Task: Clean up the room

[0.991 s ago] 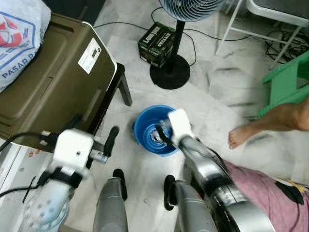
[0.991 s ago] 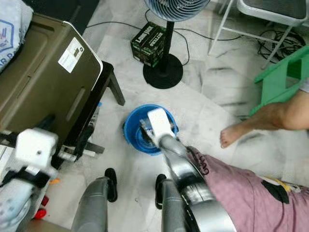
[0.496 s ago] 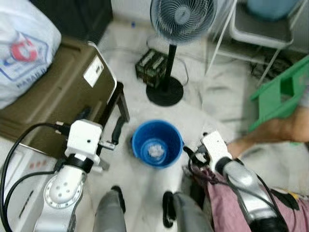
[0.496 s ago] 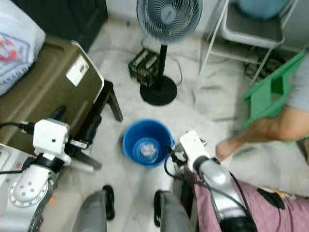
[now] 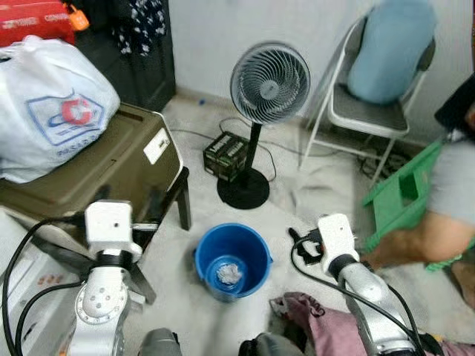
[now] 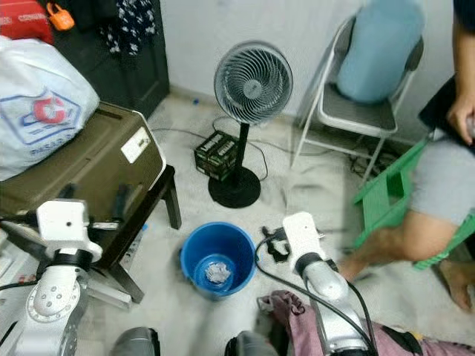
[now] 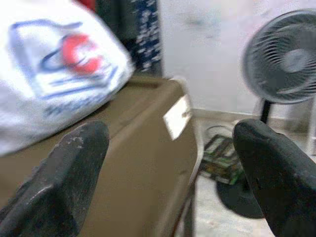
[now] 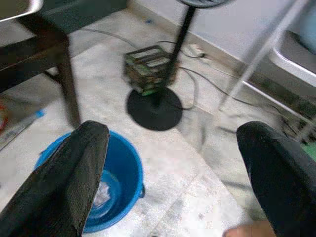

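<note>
Right end effector (image 5: 306, 247) has pulled out of the blue bucket (image 5: 233, 259), now hovering just beside its rim w/ fingers spread, empty; crumpled trash (image 5: 228, 274) sitting inside; left end effector (image 7: 168, 163) spread too.

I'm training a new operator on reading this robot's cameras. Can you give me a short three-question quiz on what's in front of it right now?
1. True or false: the blue bucket on the floor has something pale lying in its bottom.
2. What stands just beyond the bucket? A) a standing fan B) a vacuum cleaner C) a potted plant
3. Fill in: the right claw has its fingers ____, with nothing between them.

Key: 1 true. 2 A. 3 open.
</note>
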{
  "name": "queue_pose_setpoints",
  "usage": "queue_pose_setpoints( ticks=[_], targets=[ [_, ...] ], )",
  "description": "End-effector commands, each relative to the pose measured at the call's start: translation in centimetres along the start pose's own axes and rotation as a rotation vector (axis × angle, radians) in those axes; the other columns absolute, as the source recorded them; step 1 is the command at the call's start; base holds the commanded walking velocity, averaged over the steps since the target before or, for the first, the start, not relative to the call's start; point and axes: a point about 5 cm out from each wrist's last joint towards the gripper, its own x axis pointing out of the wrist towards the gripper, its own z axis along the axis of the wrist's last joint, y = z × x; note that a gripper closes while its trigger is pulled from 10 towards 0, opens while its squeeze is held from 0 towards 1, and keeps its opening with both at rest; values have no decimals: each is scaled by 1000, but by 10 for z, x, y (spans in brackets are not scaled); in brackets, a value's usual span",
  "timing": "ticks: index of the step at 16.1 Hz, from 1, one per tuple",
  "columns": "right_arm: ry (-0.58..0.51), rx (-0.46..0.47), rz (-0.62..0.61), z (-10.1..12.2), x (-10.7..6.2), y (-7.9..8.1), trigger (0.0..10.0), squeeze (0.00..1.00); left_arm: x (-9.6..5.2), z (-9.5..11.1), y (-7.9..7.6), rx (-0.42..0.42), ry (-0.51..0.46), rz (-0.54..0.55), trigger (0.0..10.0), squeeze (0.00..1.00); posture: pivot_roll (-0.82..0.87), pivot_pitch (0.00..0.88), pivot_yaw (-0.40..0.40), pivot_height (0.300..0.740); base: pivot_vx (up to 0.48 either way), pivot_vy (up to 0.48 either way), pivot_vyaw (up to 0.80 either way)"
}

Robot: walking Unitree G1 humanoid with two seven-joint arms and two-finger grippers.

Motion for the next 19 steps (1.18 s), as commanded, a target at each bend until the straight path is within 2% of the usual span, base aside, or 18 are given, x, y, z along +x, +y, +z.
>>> queue_pose_setpoints(
  ticks=[1,3,4,6,7,8,12,13,14,17,19],
  targets=[
    [-11,21,-49,0,2,-8,10000,0,3,-6,0,-13,11,20,10000,0,-51,0,-46,740,0,0,0],
    [-54,56,-43,10,14,-5,10000,0,12,-8,-3,6,-6,1,10000,0,-42,0,-26,740,0,0,0],
    [-121,29,-1,26,21,3,10000,0,13,-6,-1,20,-19,-2,10000,0,-34,0,-10,740,0,0,0],
    [-190,-5,17,42,25,12,10000,0,10,-4,11,4,-16,45,10000,0,-39,0,-7,740,0,0,775],
    [-211,22,2,49,24,11,10000,0,4,-7,19,6,-6,75,10000,0,-40,0,-17,740,0,0,800],
    [-210,45,-7,49,21,9,10000,0,-2,-11,21,12,2,88,10000,0,-43,0,-21,740,0,0,800],
    [-209,36,3,42,8,8,10000,0,-19,-6,7,67,-31,61,10000,0,-38,0,-30,740,0,0,800],
    [-201,44,-1,41,8,8,10000,0,-21,-3,3,34,-31,26,10000,0,-37,0,-31,740,0,0,800],
    [-193,64,-5,42,13,7,10000,0,-20,0,0,52,-52,12,10000,0,-28,0,-44,740,0,0,800],
    [-237,29,9,59,24,7,10000,0,-14,0,2,60,-63,44,10000,0,-16,0,-56,740,0,0,800],
    [-254,23,-24,68,30,-2,10000,0,-19,-1,4,81,-60,35,10000,0,-17,0,-46,740,0,0,800]
  ],
)
